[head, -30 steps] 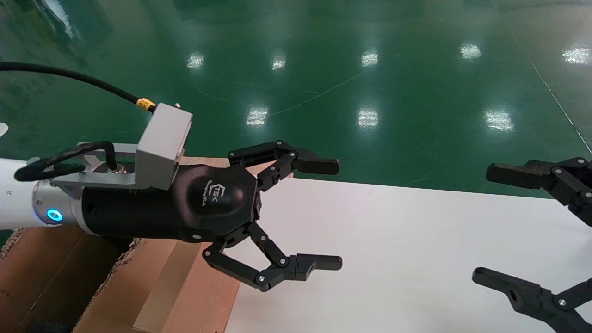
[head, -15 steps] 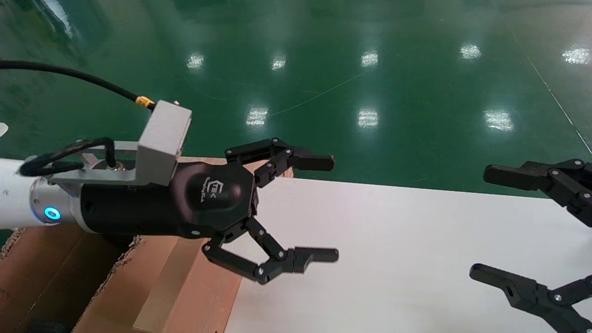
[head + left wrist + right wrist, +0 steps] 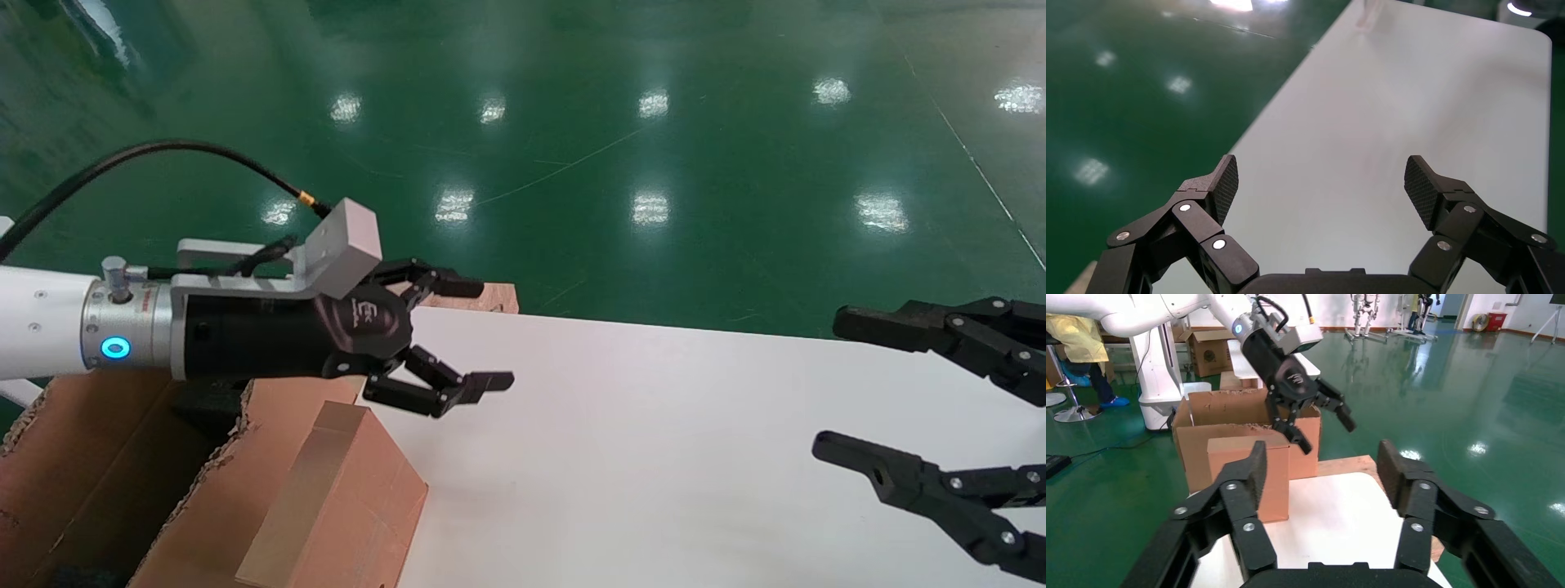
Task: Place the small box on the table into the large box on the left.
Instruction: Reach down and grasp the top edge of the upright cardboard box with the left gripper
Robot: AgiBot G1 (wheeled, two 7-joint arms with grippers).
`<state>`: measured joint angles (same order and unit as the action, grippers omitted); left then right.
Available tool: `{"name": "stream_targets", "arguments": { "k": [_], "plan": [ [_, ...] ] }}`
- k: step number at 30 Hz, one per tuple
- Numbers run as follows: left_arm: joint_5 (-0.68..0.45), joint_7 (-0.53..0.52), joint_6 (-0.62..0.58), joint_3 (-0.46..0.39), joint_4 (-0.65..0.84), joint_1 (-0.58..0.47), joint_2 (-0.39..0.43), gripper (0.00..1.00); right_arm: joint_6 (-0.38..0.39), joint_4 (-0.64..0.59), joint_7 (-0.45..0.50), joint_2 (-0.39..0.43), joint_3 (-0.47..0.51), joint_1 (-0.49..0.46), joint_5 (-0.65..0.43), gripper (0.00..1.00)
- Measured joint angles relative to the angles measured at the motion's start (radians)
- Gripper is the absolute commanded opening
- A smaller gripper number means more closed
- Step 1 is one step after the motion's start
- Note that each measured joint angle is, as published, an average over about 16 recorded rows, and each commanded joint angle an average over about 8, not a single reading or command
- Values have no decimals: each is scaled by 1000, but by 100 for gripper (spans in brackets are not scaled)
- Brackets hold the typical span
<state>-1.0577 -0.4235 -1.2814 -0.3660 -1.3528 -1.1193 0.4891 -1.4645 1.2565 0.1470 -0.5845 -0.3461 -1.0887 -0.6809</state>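
The small box (image 3: 343, 498) stands on the counter (image 3: 654, 457) at its left end, right against the outer wall of the large box (image 3: 98, 457) — beside the carton, not inside it. In the right wrist view the small box (image 3: 1251, 471) shows the same way: upright on the white top, in front of the carton's wall (image 3: 1229, 416), its faces plain and unmarked. So, judging from how things lie, the placing itself is not yet done; nothing has been grasped.

The left gripper (image 3: 458, 335) hangs in the air above the far edge of the small box, over the counter's left end. Its jaws are spread wide and hold nothing — the left wrist view looks between the two fingers (image 3: 1223, 187) onto bare white counter. It touches neither box.

The right gripper (image 3: 866, 392) sits well apart from the small box, toward the opposite end of the counter, its jaws partly closed and empty; it looks parked.

What remains, as I read it, is nearly everything: bring the left gripper down around the small box, close on it, lift it clear of the carton's ragged flap and lower it into the dark interior. The snug fit against the carton wall may leave little room for a finger on that side.
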Motion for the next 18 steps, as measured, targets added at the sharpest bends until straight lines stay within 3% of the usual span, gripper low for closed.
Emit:
{"name": "stream_targets", "arguments": {
  "k": [9,18],
  "plan": [
    [-44,-58,6,-17,7,-34,2,100,0,0,0,0,0,0,0,0],
    [-180,-248,-67,-89,1,-190,32,100,0,0,0,0,0,0,0,0]
  ]
}}
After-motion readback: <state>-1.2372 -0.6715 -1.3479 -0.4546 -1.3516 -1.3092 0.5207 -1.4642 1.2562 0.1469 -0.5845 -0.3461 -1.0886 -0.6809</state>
